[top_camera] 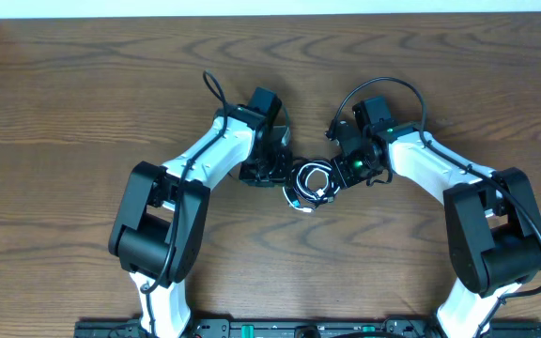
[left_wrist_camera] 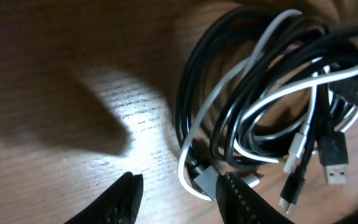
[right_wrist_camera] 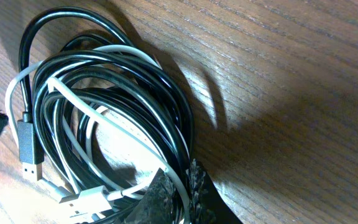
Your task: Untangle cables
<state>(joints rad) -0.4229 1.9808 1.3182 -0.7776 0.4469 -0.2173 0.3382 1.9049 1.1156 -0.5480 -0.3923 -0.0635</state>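
On the wooden table [top_camera: 83,84], the left arm [top_camera: 205,155] reaches in toward the middle. The left gripper [top_camera: 272,172] is low over the wood with its jaws spread. Its wrist view shows part of the coil between the fingers [left_wrist_camera: 126,199]: a white loop and a cable plug lie just inside the right-hand finger.

The cables [top_camera: 310,183] lie between both grippers as one small round coil of black and white cords laid over each other. A black USB plug [left_wrist_camera: 334,158] sticks out of the coil.

The right gripper [top_camera: 344,171] touches the coil from the other side. Its jaws are pressed together, and the white cable [right_wrist_camera: 92,109] runs down between the pads [right_wrist_camera: 197,193], pinched there. The right arm [top_camera: 440,169] bends back toward the table edge.
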